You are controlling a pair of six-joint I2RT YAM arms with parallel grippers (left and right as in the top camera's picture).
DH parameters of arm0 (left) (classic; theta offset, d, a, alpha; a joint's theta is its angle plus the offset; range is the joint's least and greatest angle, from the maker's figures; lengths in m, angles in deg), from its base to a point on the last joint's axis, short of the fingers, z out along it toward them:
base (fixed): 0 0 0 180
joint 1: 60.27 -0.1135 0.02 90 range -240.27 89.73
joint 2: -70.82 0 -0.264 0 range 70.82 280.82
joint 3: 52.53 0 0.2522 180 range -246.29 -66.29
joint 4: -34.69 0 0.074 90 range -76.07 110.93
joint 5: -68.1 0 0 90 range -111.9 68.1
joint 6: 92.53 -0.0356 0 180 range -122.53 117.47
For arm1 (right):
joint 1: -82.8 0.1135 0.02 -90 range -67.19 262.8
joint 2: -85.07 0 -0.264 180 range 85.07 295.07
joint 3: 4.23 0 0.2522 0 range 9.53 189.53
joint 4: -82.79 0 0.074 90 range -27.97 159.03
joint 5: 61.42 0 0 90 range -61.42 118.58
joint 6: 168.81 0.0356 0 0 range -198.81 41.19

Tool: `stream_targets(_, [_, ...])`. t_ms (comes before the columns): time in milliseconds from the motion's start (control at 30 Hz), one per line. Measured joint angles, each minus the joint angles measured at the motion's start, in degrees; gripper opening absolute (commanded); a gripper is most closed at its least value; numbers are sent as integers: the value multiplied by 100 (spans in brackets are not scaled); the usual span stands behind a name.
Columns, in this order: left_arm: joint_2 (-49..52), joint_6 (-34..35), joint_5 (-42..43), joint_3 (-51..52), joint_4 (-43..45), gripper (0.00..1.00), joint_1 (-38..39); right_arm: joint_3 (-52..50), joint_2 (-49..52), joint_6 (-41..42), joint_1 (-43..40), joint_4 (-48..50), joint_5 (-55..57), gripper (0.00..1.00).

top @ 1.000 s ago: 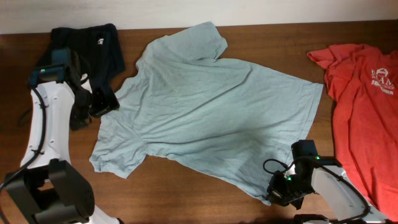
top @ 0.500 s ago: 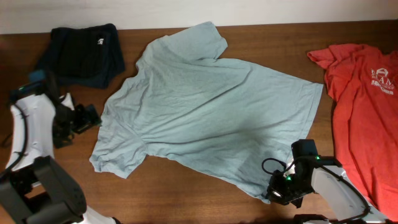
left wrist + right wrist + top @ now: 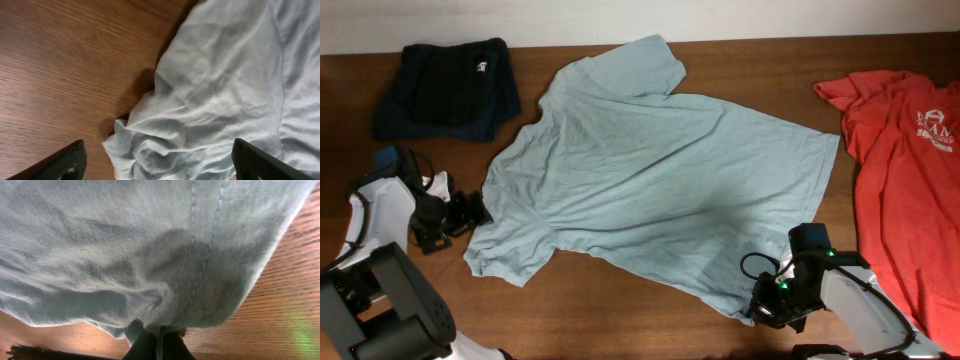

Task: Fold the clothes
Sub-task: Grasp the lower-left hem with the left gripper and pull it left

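Downward from the dark garment (image 3: 450,85) came the left gripper (image 3: 475,212), now beside the pale blue-grey T-shirt (image 3: 660,170)'s lower sleeve, fingers wide apart. It lies flat on the table (image 3: 620,325), long axis left-right, shoulders left, hem right; the right gripper (image 3: 770,305) is clamped on its hem corner.

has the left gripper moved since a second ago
Yes. The left gripper drew back from the navy garment toward the near edge, beside the blue-grey T-shirt.

One blue-grey shirt (image 3: 660,180), one red shirt (image 3: 910,190) — one dark garment (image 3: 450,90).
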Motion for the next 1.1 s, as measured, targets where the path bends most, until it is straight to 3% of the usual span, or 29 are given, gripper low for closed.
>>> stream_targets(567, [442,223,-208,422,343,92,0,0,0,-9,0,9,0,9])
stream_targets(600, [442,227,-212,422,345,89,2,0,0,-4,0,11,0,9])
stream_targets(667, [444,299,-238,435,356,61,0,0,0,-4,0,13,0,10])
stream_targets(733, [461,345,-282,459,365,46,-4,0,0,-7,0,13,0,10])
stream_targets(933, [474,380,-306,490,363,29,-4,0,0,-7,0,15,0,10])
stream_targets(1067, [490,428,-297,498,365,1,-4,0,0,-4,0,15,0,8])
stream_targets(1100, [498,442,-293,498,358,1,-4,0,0,-9,0,15,-2,7])
